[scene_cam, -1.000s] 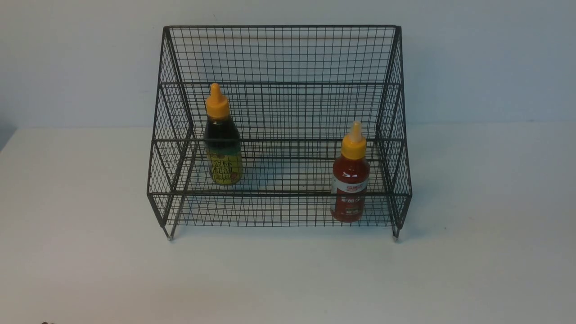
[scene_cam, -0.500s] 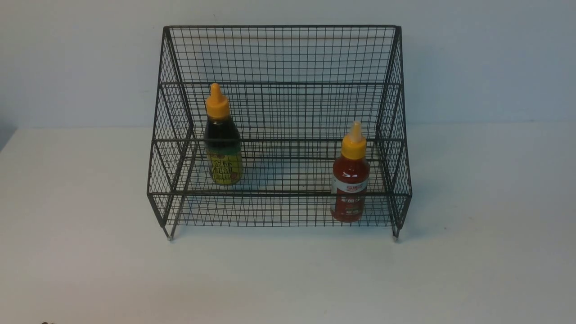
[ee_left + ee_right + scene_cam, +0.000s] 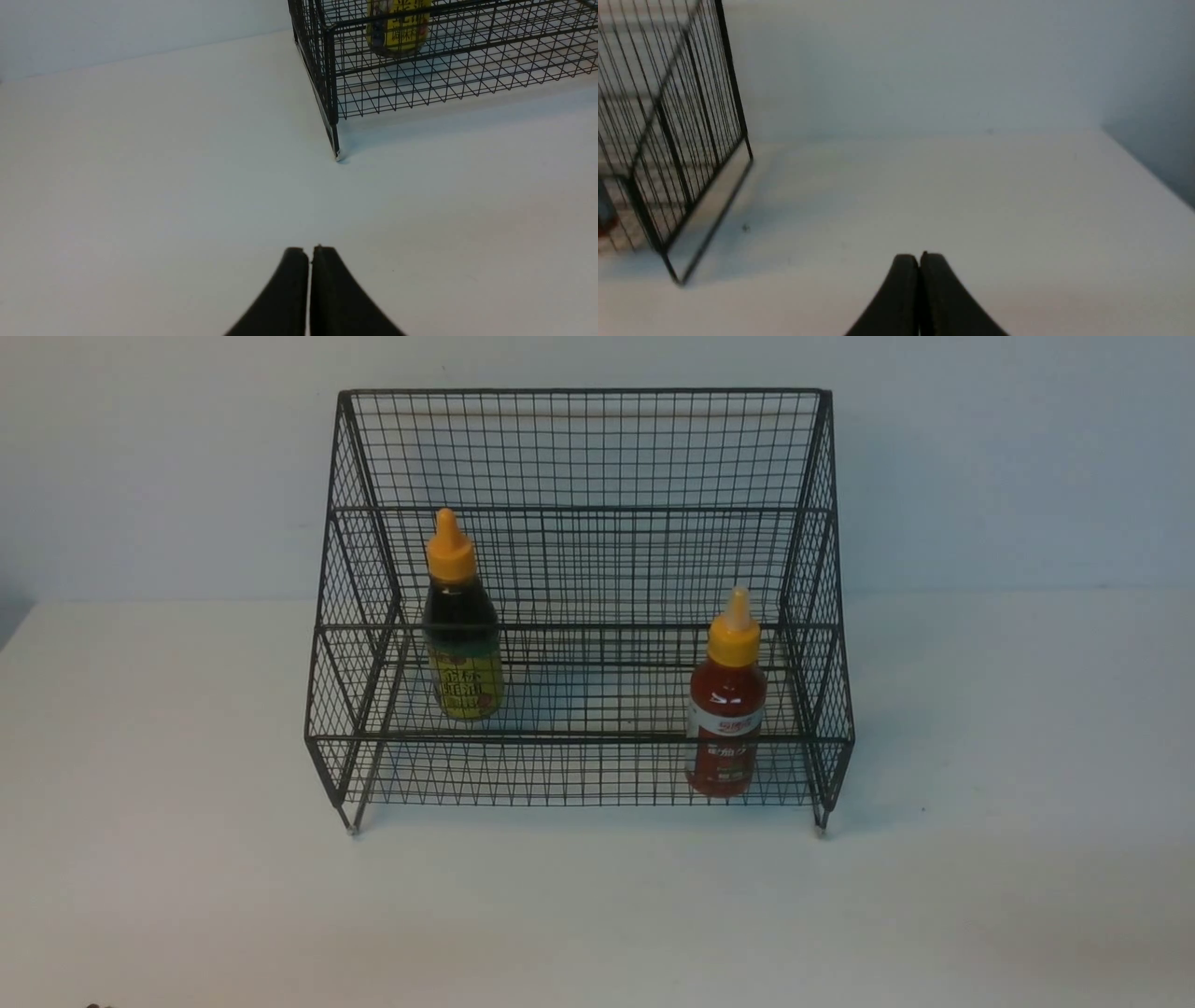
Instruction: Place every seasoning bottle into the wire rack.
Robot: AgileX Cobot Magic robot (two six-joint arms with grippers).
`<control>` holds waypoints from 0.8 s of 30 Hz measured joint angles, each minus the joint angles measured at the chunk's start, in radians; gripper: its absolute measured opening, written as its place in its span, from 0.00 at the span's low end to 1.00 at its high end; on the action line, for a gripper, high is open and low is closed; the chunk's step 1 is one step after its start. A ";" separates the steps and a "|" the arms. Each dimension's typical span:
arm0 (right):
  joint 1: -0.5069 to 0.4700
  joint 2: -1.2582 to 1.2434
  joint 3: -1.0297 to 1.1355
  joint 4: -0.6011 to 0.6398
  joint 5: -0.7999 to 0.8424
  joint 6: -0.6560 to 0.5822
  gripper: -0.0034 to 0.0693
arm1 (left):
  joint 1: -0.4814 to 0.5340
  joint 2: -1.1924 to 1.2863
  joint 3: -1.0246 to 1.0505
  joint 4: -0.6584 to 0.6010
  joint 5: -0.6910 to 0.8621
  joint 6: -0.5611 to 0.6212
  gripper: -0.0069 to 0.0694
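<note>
The black wire rack (image 3: pixel 579 448) stands at the middle back of the white table. The dark bottle with the yellow-green label (image 3: pixel 461 625) stands upright on the rack's floor at the left; its label also shows in the left wrist view (image 3: pixel 398 25). The red sauce bottle (image 3: pixel 727 700) stands upright on the same floor at the right, nearer the front. Neither gripper shows in the front view. My left gripper (image 3: pixel 310 250) is shut and empty, over bare table in front of the rack's corner foot (image 3: pixel 336 154). My right gripper (image 3: pixel 919 256) is shut and empty, beside the rack's side (image 3: pixel 682 140).
The white table (image 3: pixel 597 915) runs wide on both sides and in front of the rack. A pale wall stands just behind the rack. The table's edge (image 3: pixel 1148 172) shows in the right wrist view.
</note>
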 joint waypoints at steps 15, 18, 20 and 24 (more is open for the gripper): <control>0.051 -0.025 0.028 0.003 0.038 -0.036 0.03 | 0.000 0.000 0.000 0.001 -0.001 0.004 0.09; 0.051 -0.025 0.028 0.003 0.038 -0.036 0.03 | 0.000 0.000 0.000 0.001 -0.001 0.004 0.09; 0.051 -0.025 0.028 0.003 0.038 -0.036 0.03 | 0.000 0.000 0.000 0.001 -0.001 0.004 0.09; 0.051 -0.025 0.028 0.003 0.038 -0.036 0.03 | 0.000 0.000 0.000 0.001 -0.001 0.004 0.09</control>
